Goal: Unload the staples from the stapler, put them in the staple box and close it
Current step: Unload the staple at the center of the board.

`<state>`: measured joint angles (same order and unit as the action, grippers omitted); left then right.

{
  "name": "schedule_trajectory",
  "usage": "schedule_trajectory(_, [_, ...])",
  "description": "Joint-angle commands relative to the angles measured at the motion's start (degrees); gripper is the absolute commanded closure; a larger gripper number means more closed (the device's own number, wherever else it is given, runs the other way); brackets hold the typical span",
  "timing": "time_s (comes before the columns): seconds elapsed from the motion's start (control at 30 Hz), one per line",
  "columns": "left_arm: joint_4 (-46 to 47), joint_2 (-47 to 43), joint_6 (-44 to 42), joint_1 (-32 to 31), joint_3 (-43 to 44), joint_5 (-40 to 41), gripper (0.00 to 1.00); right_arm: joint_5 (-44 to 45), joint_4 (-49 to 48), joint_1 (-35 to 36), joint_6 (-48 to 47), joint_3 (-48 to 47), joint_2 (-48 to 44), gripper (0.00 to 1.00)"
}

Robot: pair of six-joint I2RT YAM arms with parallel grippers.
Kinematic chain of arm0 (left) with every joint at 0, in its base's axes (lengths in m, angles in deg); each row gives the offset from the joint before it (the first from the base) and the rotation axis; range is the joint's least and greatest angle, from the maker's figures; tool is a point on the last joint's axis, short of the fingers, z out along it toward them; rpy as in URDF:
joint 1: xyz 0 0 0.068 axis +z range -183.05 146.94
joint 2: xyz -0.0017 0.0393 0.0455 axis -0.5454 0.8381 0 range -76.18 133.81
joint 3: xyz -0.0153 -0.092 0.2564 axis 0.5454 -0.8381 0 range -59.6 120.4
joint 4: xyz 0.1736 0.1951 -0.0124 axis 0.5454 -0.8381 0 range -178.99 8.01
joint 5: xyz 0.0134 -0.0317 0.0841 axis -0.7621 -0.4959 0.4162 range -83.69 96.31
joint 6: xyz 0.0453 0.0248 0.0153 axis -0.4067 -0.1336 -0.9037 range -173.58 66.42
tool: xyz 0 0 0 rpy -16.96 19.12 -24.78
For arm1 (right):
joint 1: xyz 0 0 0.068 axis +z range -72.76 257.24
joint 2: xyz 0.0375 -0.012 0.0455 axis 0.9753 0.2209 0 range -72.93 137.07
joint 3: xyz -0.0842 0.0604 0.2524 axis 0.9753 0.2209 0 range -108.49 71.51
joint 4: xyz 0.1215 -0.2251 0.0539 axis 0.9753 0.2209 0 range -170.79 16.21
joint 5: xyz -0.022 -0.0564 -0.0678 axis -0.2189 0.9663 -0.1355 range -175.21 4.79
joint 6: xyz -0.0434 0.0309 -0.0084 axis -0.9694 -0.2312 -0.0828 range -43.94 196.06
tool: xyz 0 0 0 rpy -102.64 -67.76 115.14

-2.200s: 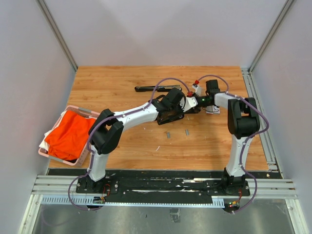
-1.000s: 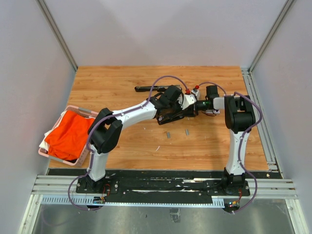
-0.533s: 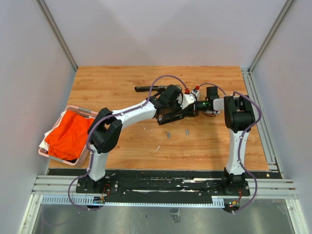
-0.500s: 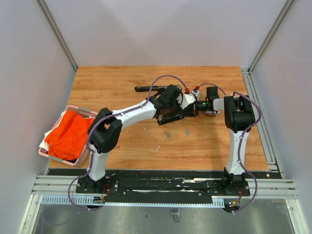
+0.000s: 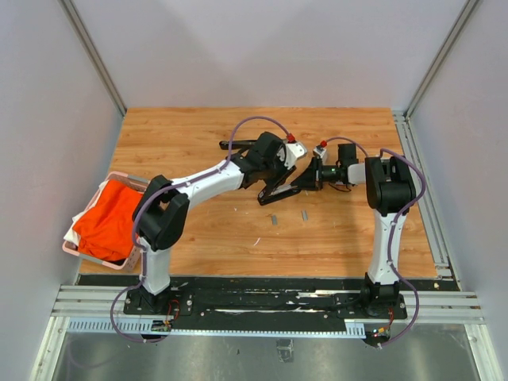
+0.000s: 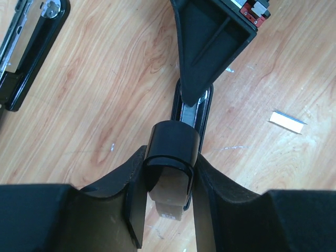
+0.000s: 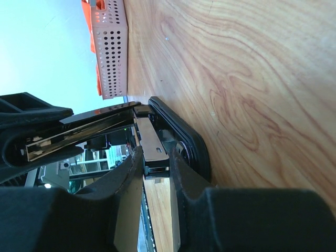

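Note:
The black stapler (image 5: 287, 187) lies mid-table, hinged open. My left gripper (image 5: 274, 181) is shut on the rounded front end of its raised top cover, pads (image 6: 135, 173) pressed to both sides. From the opposite side my right gripper (image 5: 309, 178) is shut on the front of the metal magazine (image 7: 152, 142). The black base (image 7: 181, 139) rests on the wood and the top cover (image 7: 79, 131) is swung away. In the left wrist view the right gripper (image 6: 207, 47) fills the top. Short silvery strips of staples (image 5: 274, 220) (image 5: 304, 214) lie on the table just in front of the stapler, one (image 6: 287, 118) in the left wrist view.
A second black stapler (image 5: 238, 144) lies behind the left arm, also at the top left of the left wrist view (image 6: 31, 47). A pink basket (image 5: 141, 184) with orange cloth stands at the table's left edge, its perforated wall (image 7: 110, 47) in the right wrist view.
The right jaws have closed in on the magazine. The left arm has shifted left and back with the stapler's top cover, and the stapler now stands wider open.

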<state>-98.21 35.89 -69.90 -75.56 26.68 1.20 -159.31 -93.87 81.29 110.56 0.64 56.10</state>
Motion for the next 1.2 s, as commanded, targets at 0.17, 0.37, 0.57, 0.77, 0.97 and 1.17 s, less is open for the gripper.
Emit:
schedule_trajectory(0.17, [7.07,-11.03,-0.57,4.57,-8.58,1.19,0.98,5.26,-1.15,-3.48,-0.04,2.63,1.65,0.92])
schedule_trajectory(0.37, [6.57,-16.32,-3.72,5.77,-15.07,1.38,0.98,5.53,-0.97,-3.92,-0.06,2.62,1.18,0.92])
schedule_trajectory(0.57, [4.83,-20.92,-7.89,7.08,-21.09,1.79,0.98,5.9,-0.29,-4.03,-0.66,2.56,0.87,0.92])
schedule_trajectory(0.77, [3.59,-25.81,-10.0,9.9,-26.74,1.76,0.99,6.1,-0.07,-4.05,-0.89,2.55,0.57,0.92])
schedule_trajectory(0.97, [3.83,-27.99,-12.7,11.58,-31.88,3.81,0.98,6.5,0.89,-4.05,-1.57,2.28,0.61,0.91])
schedule_trajectory(1.17, [5.41,-27.39,-14.82,12.41,-35.29,7.04,0.96,7.0,1.79,-4.12,-1.91,2.06,0.47,0.91])
